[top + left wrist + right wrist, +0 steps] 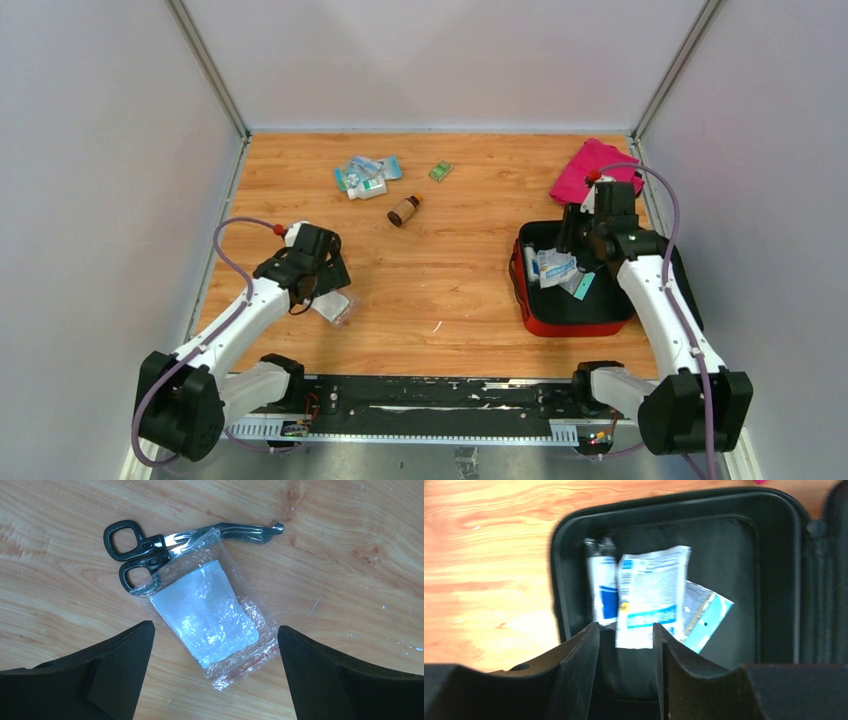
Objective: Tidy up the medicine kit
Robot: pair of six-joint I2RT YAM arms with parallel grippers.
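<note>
Nothing legible from here: the white packet (651, 597) in the medicine kit (774, 555) carries blue-banded print, all too blurred to read.

Table: a warm orange wood-grain top (470, 270) lies under me and runs wall to wall.
Back wall: a plain white panel (440, 60) stands along the table's far edge.
Left wall: (100, 180) blank, pale grey-white.
Right wall: (780, 150) the same blank pale panel.
Corner posts: a grey metal strip rises from the far-left corner (212, 75) and another from the far-right corner (671, 75).
Near edge: a black rail (430, 400) runs across it.
Surface marks: my left wrist view shows a thin white scratch (315, 606) and small flecks in the grain.
Light: soft and even, with only faint shadows.
</note>
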